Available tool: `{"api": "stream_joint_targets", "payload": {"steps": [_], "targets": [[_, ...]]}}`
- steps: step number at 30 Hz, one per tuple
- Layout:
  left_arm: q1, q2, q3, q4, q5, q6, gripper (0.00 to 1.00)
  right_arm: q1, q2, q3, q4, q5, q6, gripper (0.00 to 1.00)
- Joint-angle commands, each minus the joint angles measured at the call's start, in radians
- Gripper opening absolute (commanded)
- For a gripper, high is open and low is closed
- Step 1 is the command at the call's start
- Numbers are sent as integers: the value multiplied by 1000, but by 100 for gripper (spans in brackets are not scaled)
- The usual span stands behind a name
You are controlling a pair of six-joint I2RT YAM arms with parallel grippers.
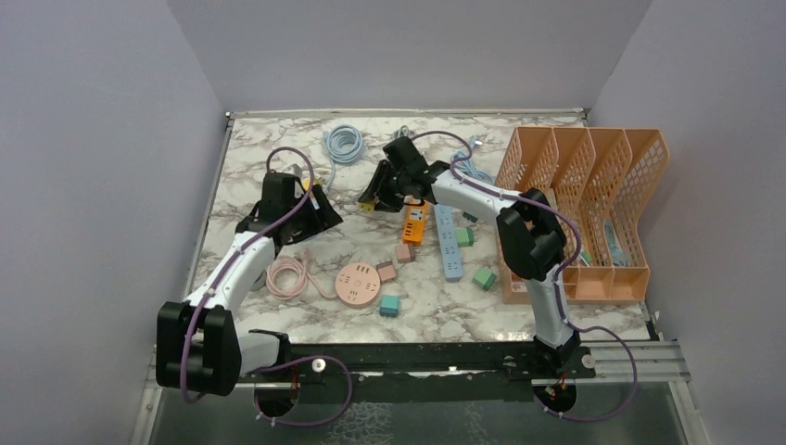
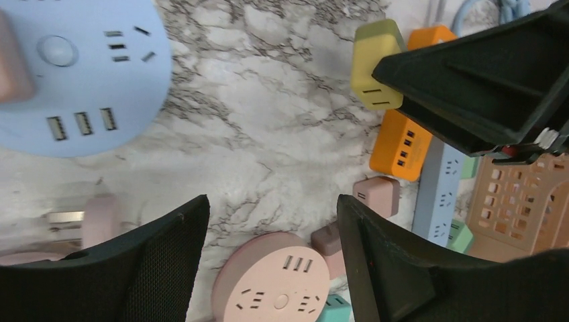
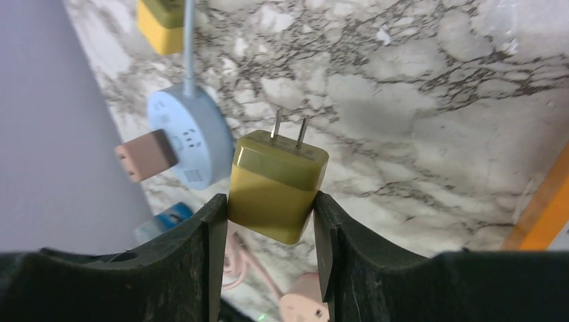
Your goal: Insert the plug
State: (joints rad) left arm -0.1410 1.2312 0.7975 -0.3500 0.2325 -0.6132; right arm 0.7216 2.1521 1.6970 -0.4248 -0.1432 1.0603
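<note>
Slippage is worrying us: our right gripper (image 3: 270, 204) is pinching the yellow plug (image 3: 278, 164) above the table (image 3: 436, 100); any tilt is risking its prongs (image 3: 300, 129) missing a socket. Our left gripper (image 2: 272, 208) is hanging wide open, holding nothing.

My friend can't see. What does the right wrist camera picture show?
The right gripper pinches a yellow-green plug, its two metal prongs pointing away from the fingers. Beyond lies a marble table with a round blue power hub.
</note>
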Motion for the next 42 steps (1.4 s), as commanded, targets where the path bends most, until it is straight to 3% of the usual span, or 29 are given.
{"api": "stream_joint_targets", "payload": {"steps": [1, 7, 13, 18, 27, 39, 42], "targets": [[-81, -53, -106, 289, 17, -121, 72, 1, -78, -47, 75, -124, 160, 43], [-183, -32, -207, 507, -43, -278, 72, -1, -124, -143, 133, -210, 287, 44], [-254, -60, -242, 578, -180, -322, 72, -1, -135, -217, 182, -285, 367, 44], [-283, -69, -288, 549, -291, -426, 72, -1, -140, -263, 217, -320, 426, 44], [-317, -9, -286, 569, -299, -470, 68, -1, -132, -289, 258, -370, 490, 44], [-320, 57, -253, 570, -386, -491, 28, 0, -123, -284, 244, -384, 485, 44], [-319, 65, -243, 565, -386, -476, 14, 1, -126, -278, 222, -366, 448, 57]]}}
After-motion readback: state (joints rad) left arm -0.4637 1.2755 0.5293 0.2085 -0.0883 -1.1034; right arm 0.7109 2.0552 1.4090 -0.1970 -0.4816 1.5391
